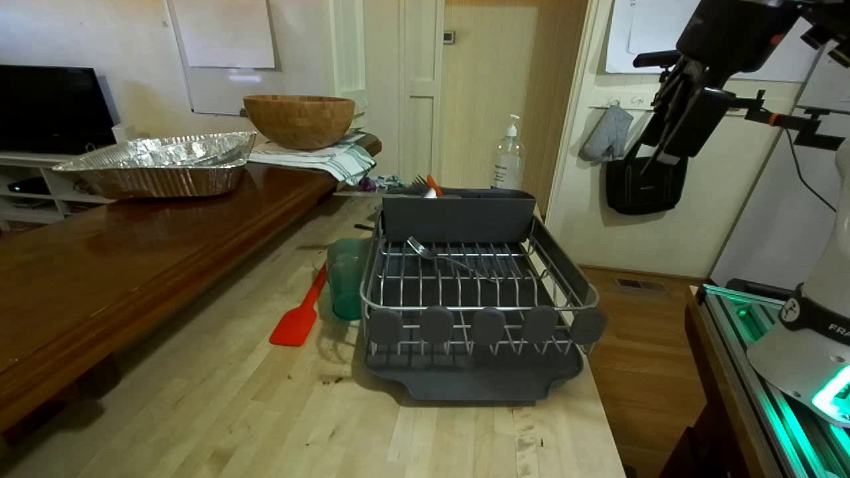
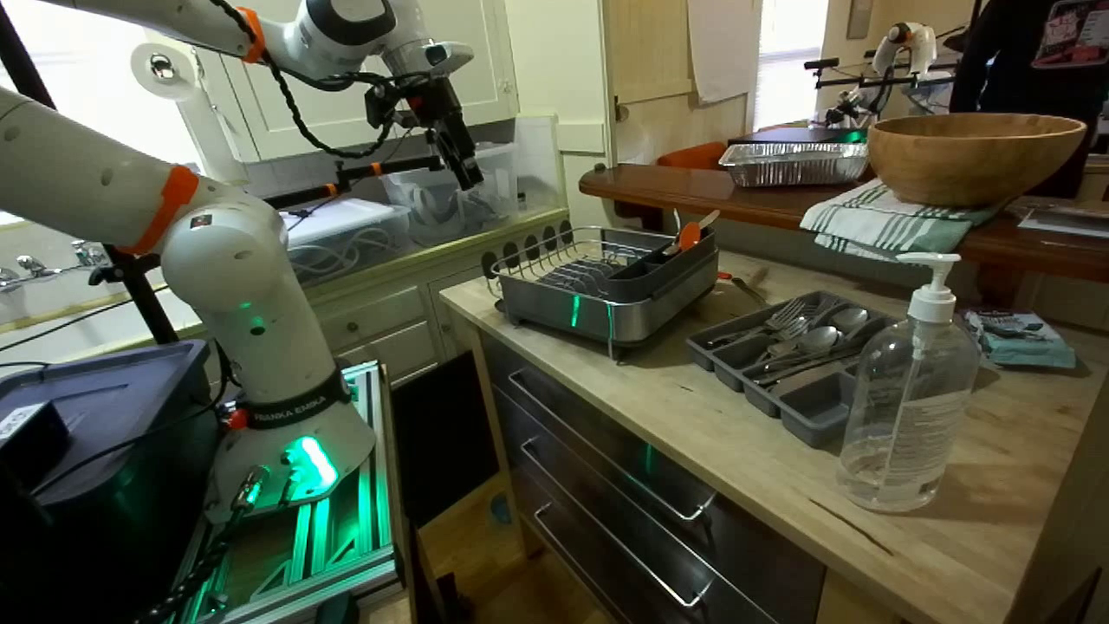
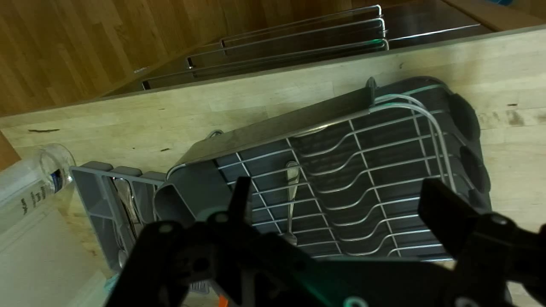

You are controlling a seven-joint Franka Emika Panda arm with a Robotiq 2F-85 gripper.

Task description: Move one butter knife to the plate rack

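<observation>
Robotiq gripper (image 3: 337,183) hanging high, jaws spread wide, plate rack (image 1: 475,380) on the wooden counter (image 1: 252,411), fork (image 3: 292,189) inside, butter knife (image 1: 363,227) a thin dark sliver just left of the rack's far end, in an exterior view

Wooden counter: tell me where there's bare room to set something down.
In an exterior view, the wooden counter is largely bare in front of the plate rack and red spatula. Another patch lies between soap bottle and teal packet; a narrow strip, between cutlery tray and drawer-side edge. It is crowded where the green cup sits between spatula and rack.
</observation>
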